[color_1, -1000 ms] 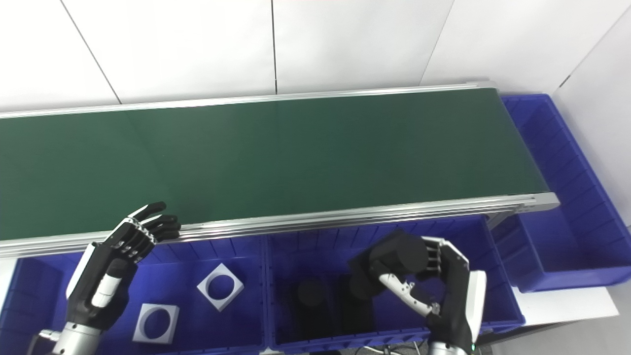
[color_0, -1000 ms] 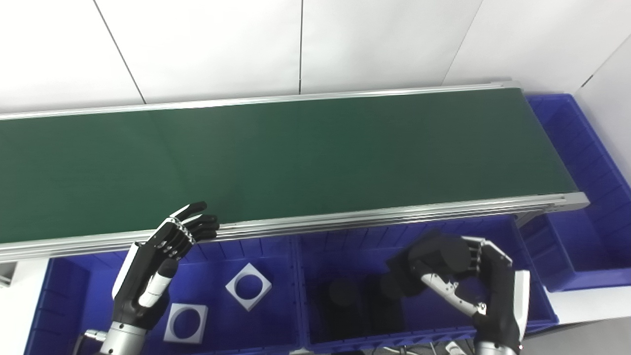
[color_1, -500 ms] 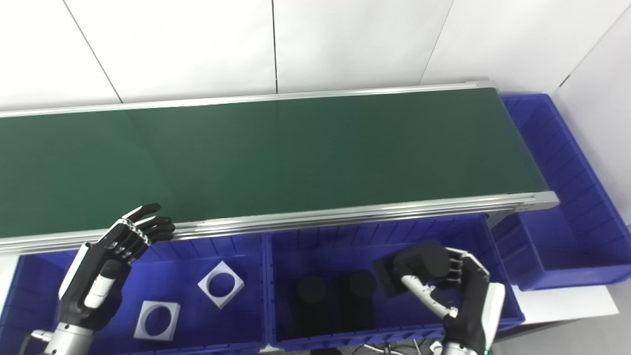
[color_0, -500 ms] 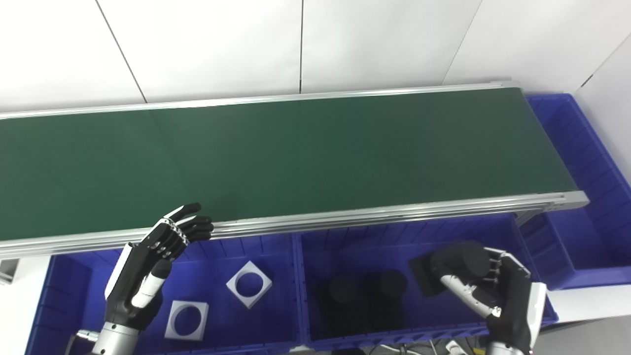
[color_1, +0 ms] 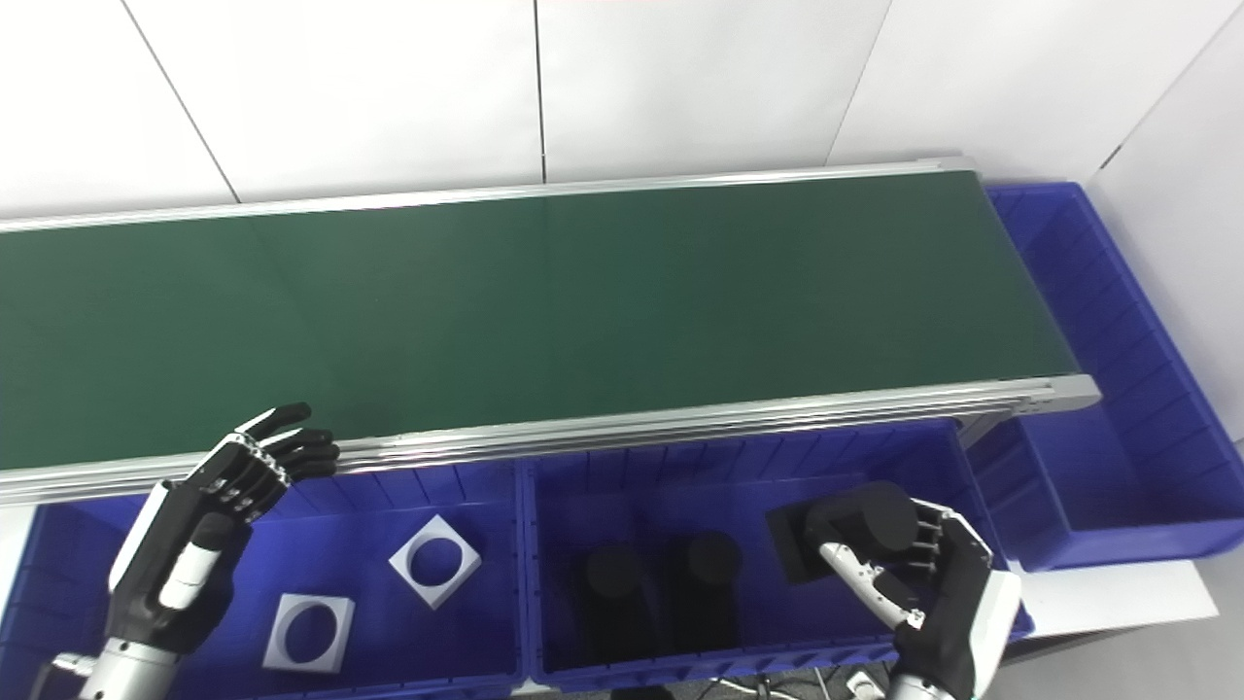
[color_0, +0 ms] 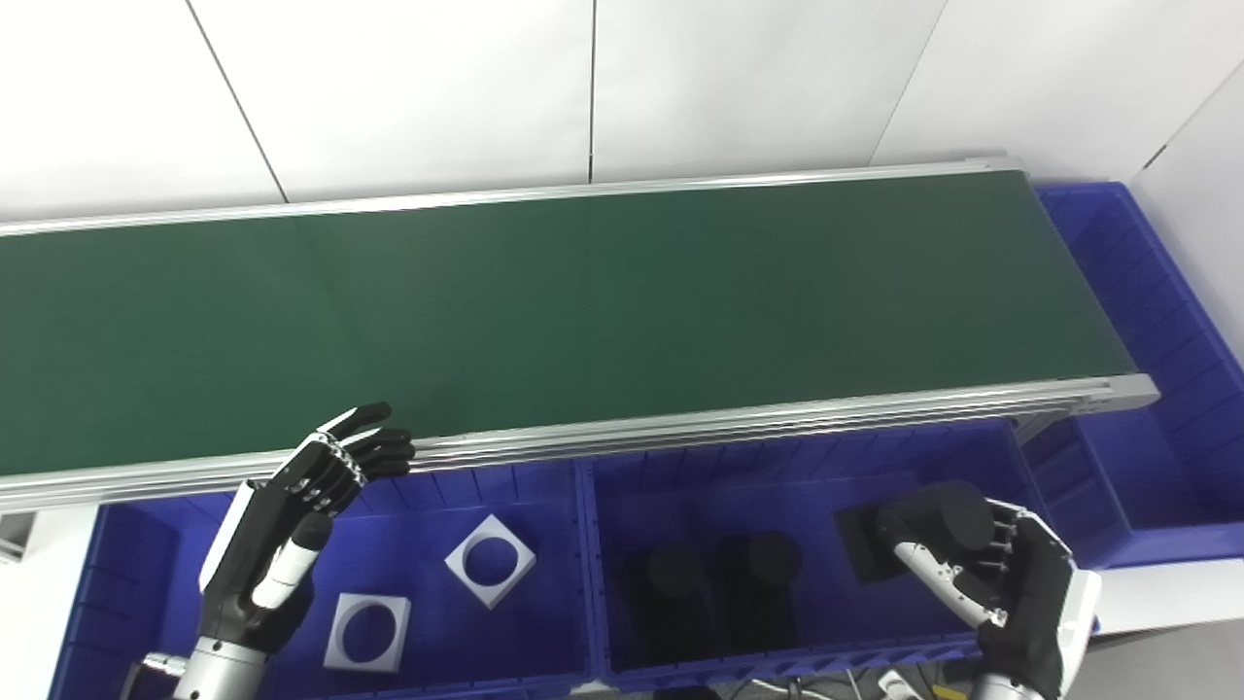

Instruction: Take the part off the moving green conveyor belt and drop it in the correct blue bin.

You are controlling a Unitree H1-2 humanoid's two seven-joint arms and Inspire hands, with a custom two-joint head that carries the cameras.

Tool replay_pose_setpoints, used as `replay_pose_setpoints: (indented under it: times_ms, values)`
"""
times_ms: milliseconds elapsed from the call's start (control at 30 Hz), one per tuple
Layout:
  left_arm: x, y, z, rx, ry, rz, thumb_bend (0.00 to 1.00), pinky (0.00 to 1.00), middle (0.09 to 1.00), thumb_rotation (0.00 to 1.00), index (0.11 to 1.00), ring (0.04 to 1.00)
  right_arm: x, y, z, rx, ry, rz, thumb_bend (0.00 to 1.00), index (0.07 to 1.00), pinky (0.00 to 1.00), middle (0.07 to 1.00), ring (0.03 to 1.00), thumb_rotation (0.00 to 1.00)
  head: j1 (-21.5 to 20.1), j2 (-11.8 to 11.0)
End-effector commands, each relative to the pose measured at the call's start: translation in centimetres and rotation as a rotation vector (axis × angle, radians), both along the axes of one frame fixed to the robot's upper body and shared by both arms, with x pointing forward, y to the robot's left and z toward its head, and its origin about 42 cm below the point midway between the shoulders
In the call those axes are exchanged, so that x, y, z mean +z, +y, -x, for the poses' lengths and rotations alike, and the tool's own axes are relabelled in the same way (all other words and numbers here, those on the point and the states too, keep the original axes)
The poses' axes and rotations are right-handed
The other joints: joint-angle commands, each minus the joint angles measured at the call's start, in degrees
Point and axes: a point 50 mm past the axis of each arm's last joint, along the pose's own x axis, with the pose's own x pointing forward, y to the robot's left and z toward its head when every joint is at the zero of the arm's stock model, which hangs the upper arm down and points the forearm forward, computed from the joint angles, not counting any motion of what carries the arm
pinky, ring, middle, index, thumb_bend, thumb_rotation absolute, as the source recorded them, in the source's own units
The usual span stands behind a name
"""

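Black part (color_0: 909, 530), a cylinder on a square base, sits clasped in the right hand (color_0: 982, 574), which has dropped from just under the belt rail into the right blue bin (color_0: 972, 452) over the last second, so release looks near. Two similar black parts (color_0: 714, 583) lie left of it, their outlines lost in shadow. Left hand (color_0: 306, 515) waits released, fingers apart, above the left bin (color_0: 428, 486) holding two white square rings (color_0: 491, 561). Green conveyor belt (color_0: 583, 301) carries nothing visible

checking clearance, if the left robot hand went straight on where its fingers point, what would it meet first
Probably the belt's near rail: the left robot hand is open and its fingers aim up-right at it. Depth is unclear, so it might pass above.
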Motion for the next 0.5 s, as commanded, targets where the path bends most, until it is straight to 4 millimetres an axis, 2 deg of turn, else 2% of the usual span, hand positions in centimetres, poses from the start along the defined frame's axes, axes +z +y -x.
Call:
replay_pose_setpoints:
  times_ms: [0, 467]
  values:
    - [0.9, 0.3, -0.1, -0.008, -0.039, 0.003, 0.81, 0.71, 0.742, 0.75, 0.813, 0.726, 0.4, 0.0, -0.3, -0.016, -0.063, 0.014, 0.53, 0.504, 0.33, 0.436, 0.402, 0.00, 0.11, 0.06]
    - [1.5, 0.0, 0.1, -0.008, -0.045, 0.004, 0.81, 0.71, 0.743, 0.76, 0.813, 0.727, -2.9, 0.3, -0.5, -0.004, 0.016, -0.008, 0.53, 0.507, 0.28, 0.421, 0.368, 0.00, 1.04, 0.56]
